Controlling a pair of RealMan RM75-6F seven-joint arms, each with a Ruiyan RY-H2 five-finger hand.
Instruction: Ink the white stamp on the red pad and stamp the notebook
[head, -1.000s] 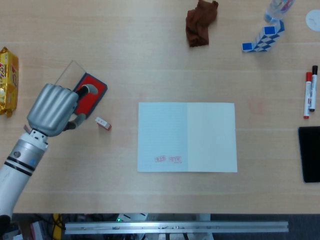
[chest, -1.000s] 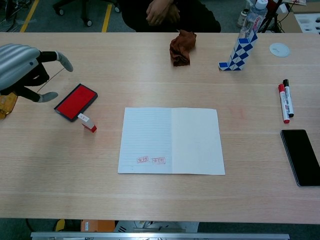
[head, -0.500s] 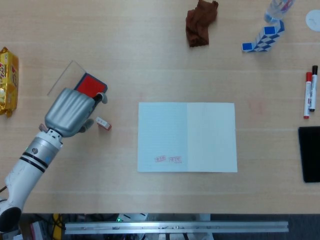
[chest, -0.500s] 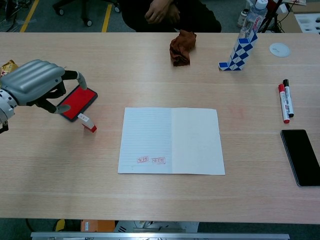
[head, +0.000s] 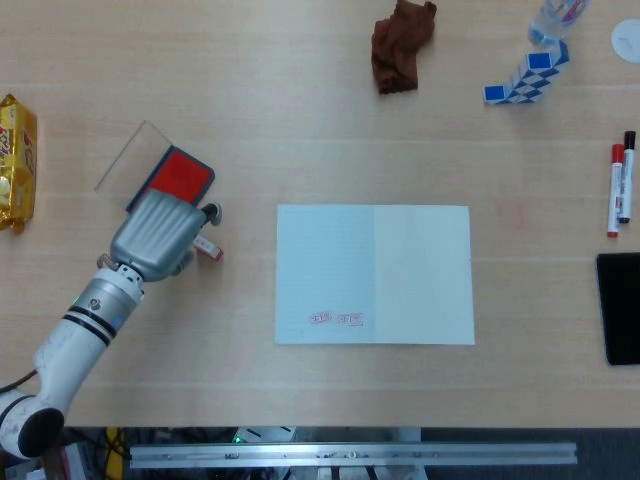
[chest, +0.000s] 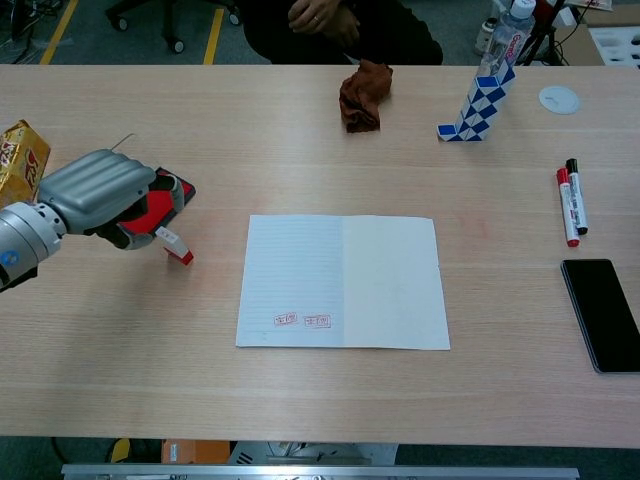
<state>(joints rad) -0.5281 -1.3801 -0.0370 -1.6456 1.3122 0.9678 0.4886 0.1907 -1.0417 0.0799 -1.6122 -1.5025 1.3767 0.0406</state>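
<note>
White stamp (chest: 175, 245) stood upright on the table (head: 320, 120), its red end down, just beside the near corner of the red ink pad (head: 181, 172). The left hand (head: 160, 232) hovered low over it, knuckles up and fingers curled downward around the spot. Whether any fingertip touched the stamp could not be told from either view, since the back of the hand hid the contact. The right hand was not in view.

By my judgement the step in hand was the first pickup: the stamp looked not yet lifted, though two red impressions (head: 336, 319) already showed on the left page. The next move would call for closing thumb and finger on the small body, lifting it, then pressing its face onto the pad. The pad's clear lid (head: 128, 158) stood open behind it.
</note>
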